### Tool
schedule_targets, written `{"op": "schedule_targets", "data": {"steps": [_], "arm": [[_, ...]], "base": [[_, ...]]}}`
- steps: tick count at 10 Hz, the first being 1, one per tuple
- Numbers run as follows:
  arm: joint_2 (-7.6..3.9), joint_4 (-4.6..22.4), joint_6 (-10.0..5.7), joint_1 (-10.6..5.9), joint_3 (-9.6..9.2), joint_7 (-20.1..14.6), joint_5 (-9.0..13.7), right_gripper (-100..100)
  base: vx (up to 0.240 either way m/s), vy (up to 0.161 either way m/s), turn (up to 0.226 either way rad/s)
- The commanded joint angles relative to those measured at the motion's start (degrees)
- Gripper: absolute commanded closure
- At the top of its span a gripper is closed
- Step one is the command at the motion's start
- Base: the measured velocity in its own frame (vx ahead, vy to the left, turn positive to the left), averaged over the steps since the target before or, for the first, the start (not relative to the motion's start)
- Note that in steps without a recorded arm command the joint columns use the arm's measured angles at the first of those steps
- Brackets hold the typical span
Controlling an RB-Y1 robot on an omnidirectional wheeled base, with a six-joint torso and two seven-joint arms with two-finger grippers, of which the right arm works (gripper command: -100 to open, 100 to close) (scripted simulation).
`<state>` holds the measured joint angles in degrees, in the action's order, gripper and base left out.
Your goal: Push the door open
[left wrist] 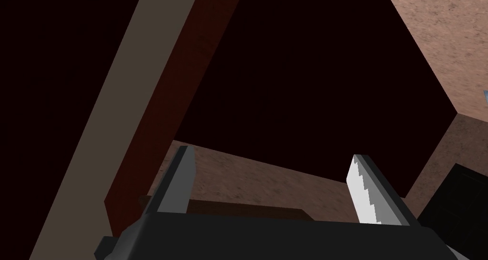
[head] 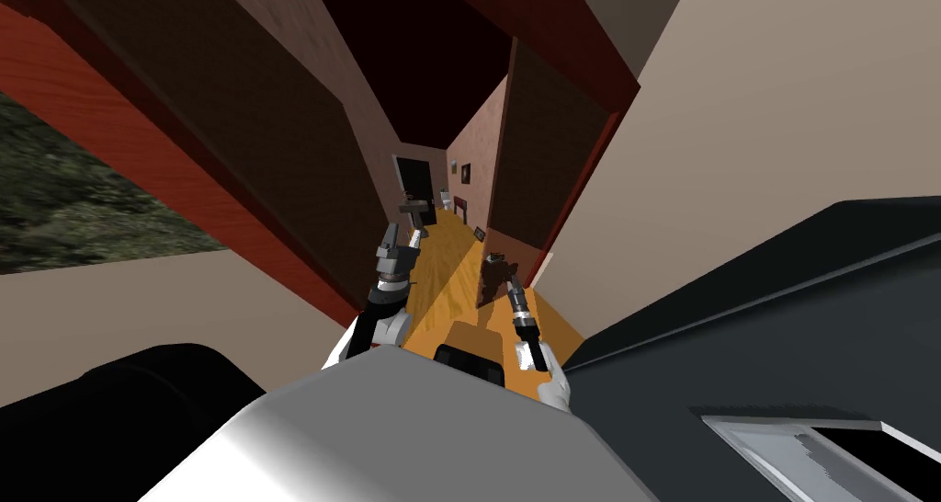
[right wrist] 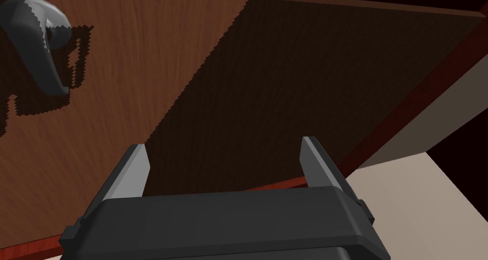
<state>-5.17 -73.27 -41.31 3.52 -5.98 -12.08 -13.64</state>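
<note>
Door [head: 538, 147], a dark brown wood panel, already stands swung well off its red-brown frame [head: 602, 152]. From the head camera it is seen almost edge-on, at about 1 o'clock from the right claw [head: 496, 265]. Between the panel and the opposite jamb the opening is wide, and an orange floor [head: 441, 276] runs through it toward 12 o'clock into a corridor.

The right claw faces the door's flat face from close by, its two fingers spread and holding nothing. Whether the fingertips actually touch the wood cannot be told. The grey lever handle [right wrist: 38, 47] sits on the same face, off toward 10 o'clock from that claw and well apart from it.

The left claw [head: 397, 239] hangs in the open gap at roughly 10 o'clock of the right one. Its fingers are also spread and empty, pointing past the frame at a black area.

Judged from this, most of the task looks done, since the gap seems wide enough to pass. What may remain is a further shove with the right claw on the panel to swing it fully back.
</note>
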Motion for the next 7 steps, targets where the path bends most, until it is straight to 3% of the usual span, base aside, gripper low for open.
{"op": "schedule_targets", "data": {"steps": [1, 7], "arm": [[0.13, 2.9, -0.66, -0.95, -0.39, -0.5, -0.6, -100], [0.48, 14.4, -3.31, -5.72, -1.46, -2.4, -2.6, -100]], "base": [[0.064, -0.071, 0.062], [0.086, -0.087, 0.056]]}}
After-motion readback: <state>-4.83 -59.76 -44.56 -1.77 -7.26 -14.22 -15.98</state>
